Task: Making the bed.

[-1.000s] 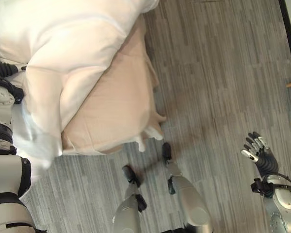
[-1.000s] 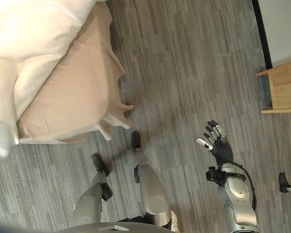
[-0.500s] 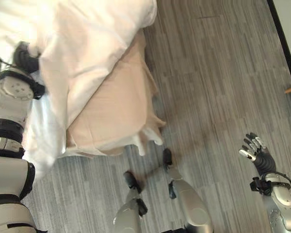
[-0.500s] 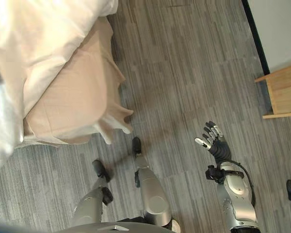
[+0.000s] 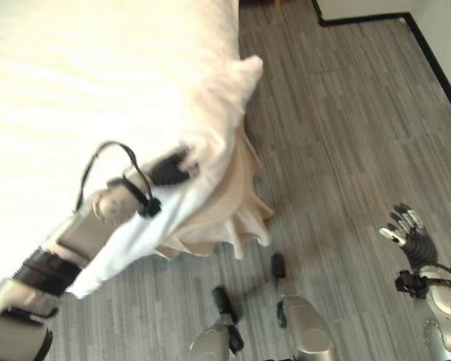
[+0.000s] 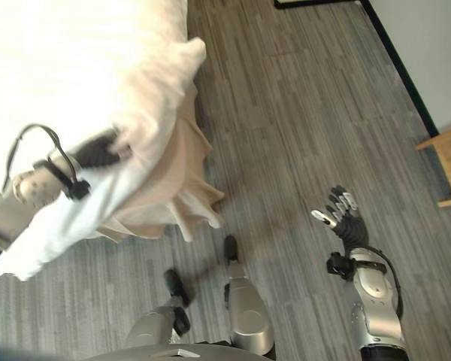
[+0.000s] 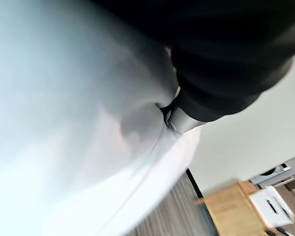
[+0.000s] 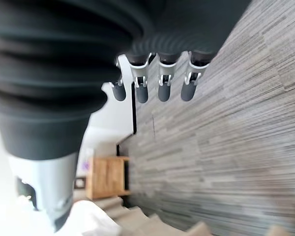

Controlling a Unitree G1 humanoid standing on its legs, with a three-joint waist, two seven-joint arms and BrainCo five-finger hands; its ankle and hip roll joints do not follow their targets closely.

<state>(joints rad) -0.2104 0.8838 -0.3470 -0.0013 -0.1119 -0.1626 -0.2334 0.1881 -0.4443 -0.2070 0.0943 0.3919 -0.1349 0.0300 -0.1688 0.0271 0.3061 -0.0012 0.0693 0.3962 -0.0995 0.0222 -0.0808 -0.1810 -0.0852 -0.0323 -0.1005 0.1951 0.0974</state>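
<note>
The left hand (image 5: 173, 167) is sunk into the near right edge of the puffy white duvet (image 5: 98, 98), its fingers closed on a fold of the cloth, gripping it. The duvet spreads across the bed on the left, over a beige fitted sheet (image 5: 233, 199) hanging at the near corner. The right hand (image 6: 340, 213) hangs relaxed, fingers straight, over the grey wood-plank floor (image 5: 346, 113) on the right. Risk: a weak hold could let the duvet slide floorward.
</note>
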